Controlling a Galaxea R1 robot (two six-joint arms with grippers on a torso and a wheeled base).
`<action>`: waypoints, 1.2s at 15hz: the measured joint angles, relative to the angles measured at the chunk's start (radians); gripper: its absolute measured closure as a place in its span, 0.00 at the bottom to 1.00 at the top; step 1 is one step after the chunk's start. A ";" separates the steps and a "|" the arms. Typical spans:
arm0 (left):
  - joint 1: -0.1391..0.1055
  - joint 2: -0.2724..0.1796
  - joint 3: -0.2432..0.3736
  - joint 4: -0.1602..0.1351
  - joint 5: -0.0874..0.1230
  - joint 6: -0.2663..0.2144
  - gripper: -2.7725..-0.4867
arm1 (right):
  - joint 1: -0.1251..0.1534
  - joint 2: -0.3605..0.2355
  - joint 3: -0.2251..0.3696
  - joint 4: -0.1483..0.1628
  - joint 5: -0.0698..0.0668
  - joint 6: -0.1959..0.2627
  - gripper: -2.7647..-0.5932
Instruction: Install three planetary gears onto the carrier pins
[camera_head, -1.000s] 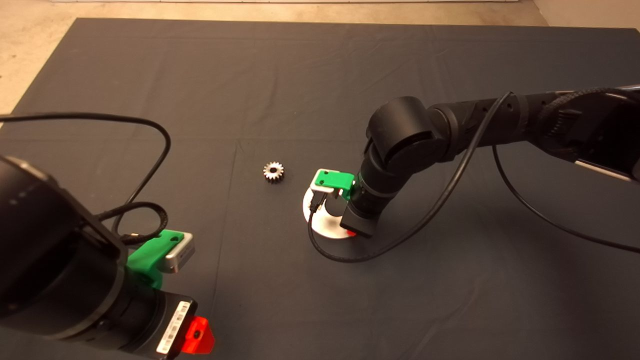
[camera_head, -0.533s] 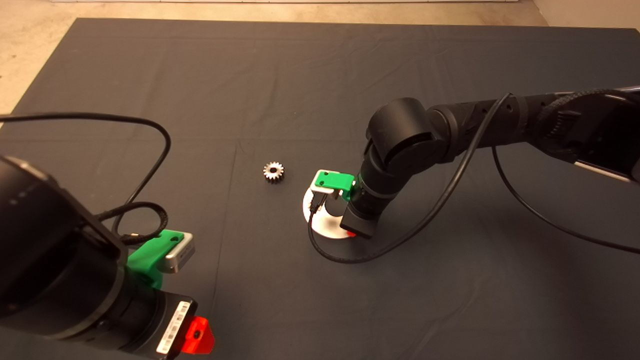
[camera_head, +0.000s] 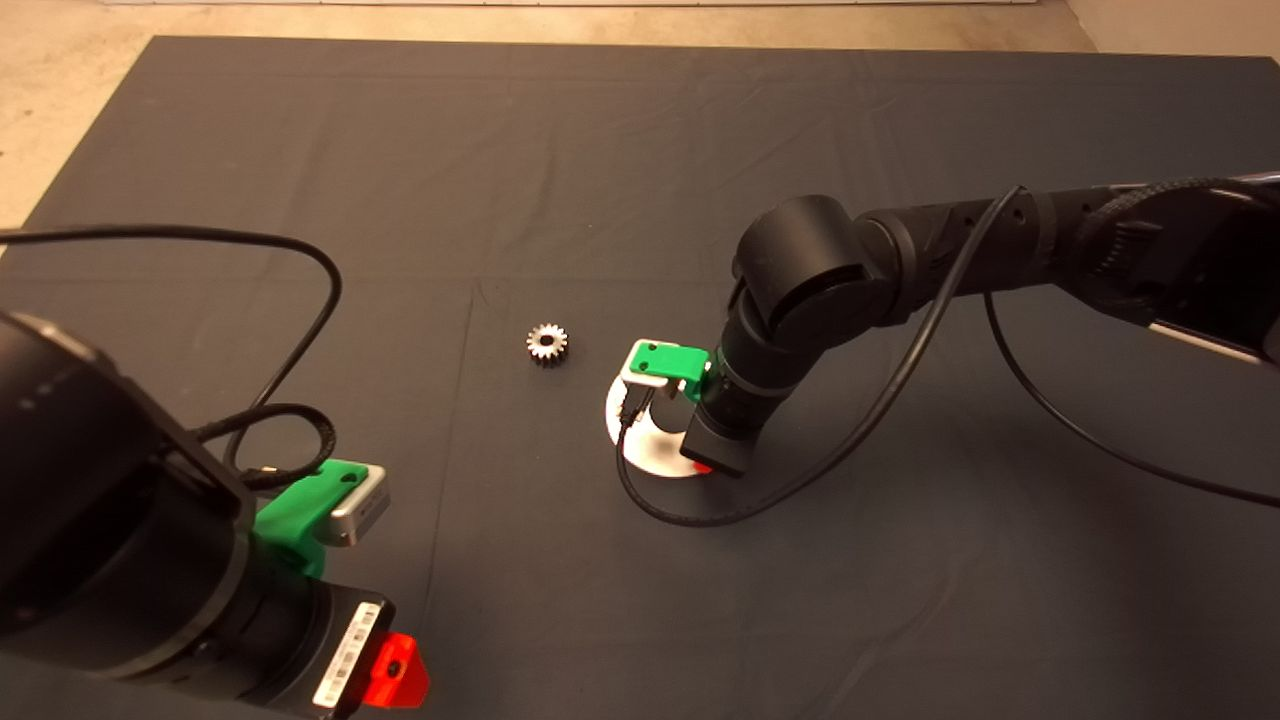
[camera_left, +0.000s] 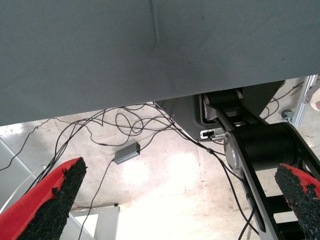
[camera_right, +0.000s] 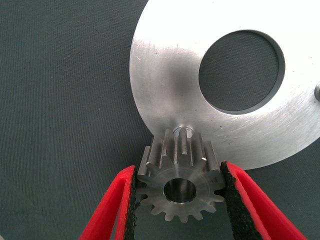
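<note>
Dark mat (camera_head: 600, 150), toothed metal gear (camera_right: 180, 182)

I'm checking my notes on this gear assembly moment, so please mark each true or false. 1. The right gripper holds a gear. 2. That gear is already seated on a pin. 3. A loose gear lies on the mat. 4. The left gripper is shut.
1. True: the right gripper clamps a planetary gear between its pads.
2. False: a carrier pin on the round disc shows just beyond the gear, not inside its bore.
3. True: another gear lies on the mat, apart from the disc.
4. False: the left gripper, parked at the mat's edge, is open and empty.
</note>
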 joint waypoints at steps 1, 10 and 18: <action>0.000 0.000 0.000 0.000 0.000 0.000 0.01 | 0.000 0.000 0.000 0.000 0.000 0.000 0.79; 0.000 0.000 0.000 0.000 0.000 0.000 0.01 | 0.000 0.001 0.000 0.000 -0.001 0.000 0.79; 0.000 0.000 0.000 0.000 0.000 0.000 0.01 | 0.000 0.001 0.000 -0.003 -0.001 0.000 0.79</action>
